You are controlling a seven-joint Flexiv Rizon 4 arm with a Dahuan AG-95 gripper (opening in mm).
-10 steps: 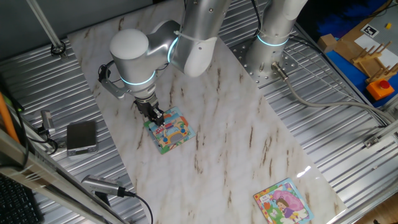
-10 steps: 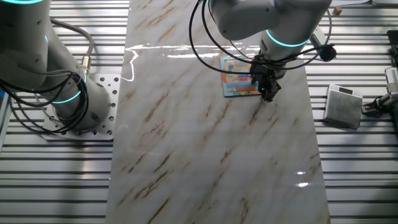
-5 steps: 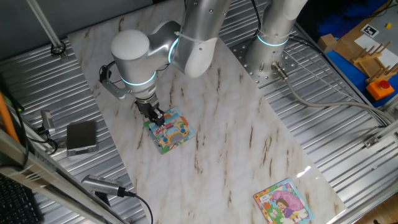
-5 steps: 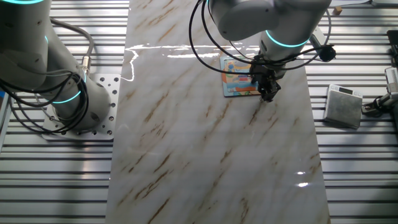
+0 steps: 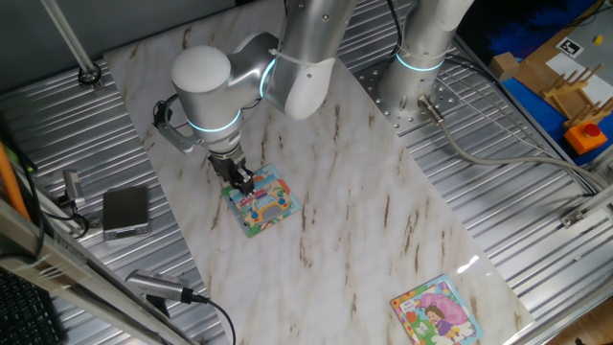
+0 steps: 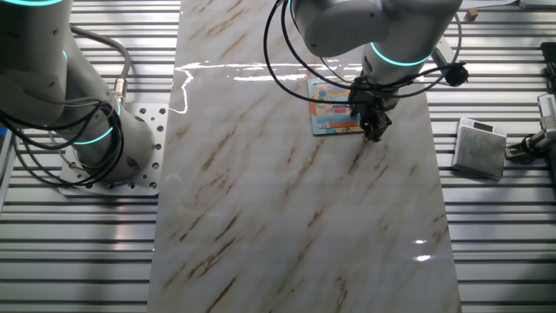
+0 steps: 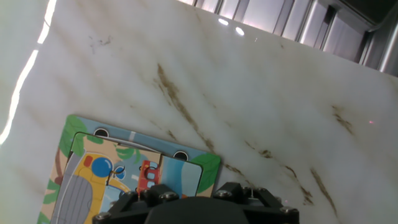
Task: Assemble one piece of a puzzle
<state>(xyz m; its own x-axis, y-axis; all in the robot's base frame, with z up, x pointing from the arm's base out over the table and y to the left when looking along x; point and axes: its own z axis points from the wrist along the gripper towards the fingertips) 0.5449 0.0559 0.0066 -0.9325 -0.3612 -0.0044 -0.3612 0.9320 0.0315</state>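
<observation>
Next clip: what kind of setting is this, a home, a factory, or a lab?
Most likely a robotics lab: a marble-patterned board on a ribbed metal bench, one bolted-down arm base, and children's jigsaw puzzles as test objects.

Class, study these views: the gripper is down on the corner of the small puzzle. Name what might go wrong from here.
1. The puzzle lies loose on smooth marble, so the gripper pressing at its corner might slide or turn it.
2. The fingertips are hidden in the hand view, so a misaligned piece might go unnoticed.
</observation>
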